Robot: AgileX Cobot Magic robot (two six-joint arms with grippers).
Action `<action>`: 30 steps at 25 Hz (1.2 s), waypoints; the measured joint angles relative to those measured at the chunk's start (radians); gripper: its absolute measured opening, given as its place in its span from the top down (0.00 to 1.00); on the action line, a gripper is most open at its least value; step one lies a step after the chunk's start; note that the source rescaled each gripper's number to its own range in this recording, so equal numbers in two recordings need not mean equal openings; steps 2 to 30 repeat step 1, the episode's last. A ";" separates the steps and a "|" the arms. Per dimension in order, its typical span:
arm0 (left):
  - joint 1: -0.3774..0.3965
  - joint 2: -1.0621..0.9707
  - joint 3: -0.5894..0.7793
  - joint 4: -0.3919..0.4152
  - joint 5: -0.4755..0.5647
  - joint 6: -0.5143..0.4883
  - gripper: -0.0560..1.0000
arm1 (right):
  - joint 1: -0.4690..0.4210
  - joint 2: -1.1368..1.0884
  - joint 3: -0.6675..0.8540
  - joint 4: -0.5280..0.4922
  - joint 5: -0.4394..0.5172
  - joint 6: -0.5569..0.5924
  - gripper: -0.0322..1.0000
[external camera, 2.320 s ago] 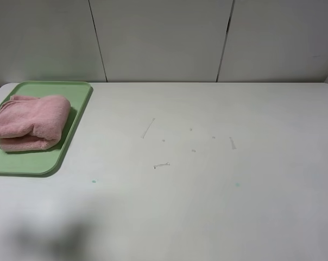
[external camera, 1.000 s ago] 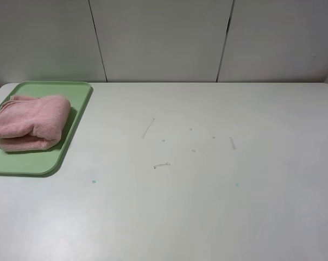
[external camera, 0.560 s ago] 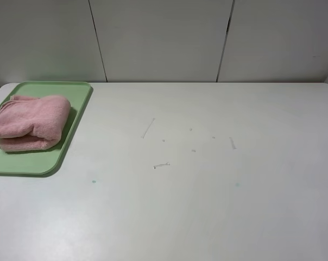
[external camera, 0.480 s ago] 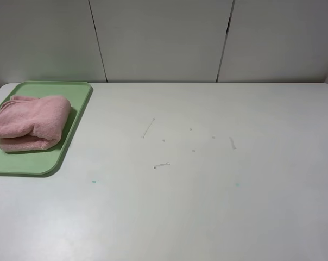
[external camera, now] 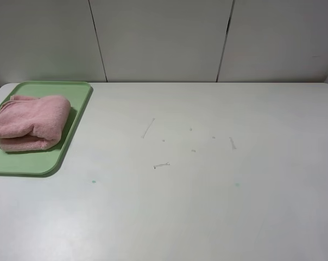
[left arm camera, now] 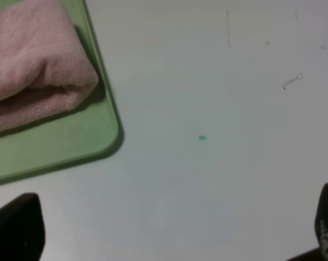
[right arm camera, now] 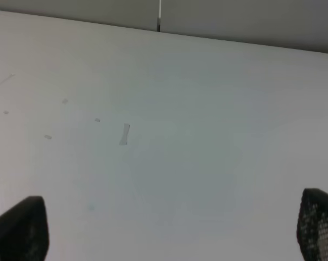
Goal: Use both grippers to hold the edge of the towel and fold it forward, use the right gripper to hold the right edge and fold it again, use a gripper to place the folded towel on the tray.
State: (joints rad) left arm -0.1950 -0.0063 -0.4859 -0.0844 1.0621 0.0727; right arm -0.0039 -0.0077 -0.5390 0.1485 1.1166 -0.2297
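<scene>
**Shadow gone from the near-left table; towel lies folded on the tray**

Only a soft dark shadow at the near-left of the table has moved: it showed in the earliest overhead frame and is gone now, while the towel and tray lie just as they did then.

Folded into a thick bundle, the pink towel (external camera: 29,122) rests on the green tray (external camera: 71,126), which sits at the far-left corner of the white table (external camera: 207,206), close to the grey panelled wall (external camera: 158,38). The bundle covers the tray's left and middle part, leaving bare green along the right rim and the near edge. In the left wrist view the towel (left arm camera: 36,60) shows its rounded fold over a lower layer, with the tray's (left arm camera: 93,136) rounded corner beside it.

Neither arm appears in the overhead view. The left gripper (left arm camera: 169,228) shows only two black tips at opposite edges of its wrist view, spread wide, with nothing between them but bare table and a small teal speck (left arm camera: 202,138). The right gripper (right arm camera: 169,231) likewise has its tips far apart over bare table, well away from the tray, near a few faint scuff marks (right arm camera: 124,134).
</scene>
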 joint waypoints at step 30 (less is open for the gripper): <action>0.000 0.000 0.000 0.000 0.000 0.001 0.00 | 0.000 0.000 0.000 0.000 0.000 0.000 0.00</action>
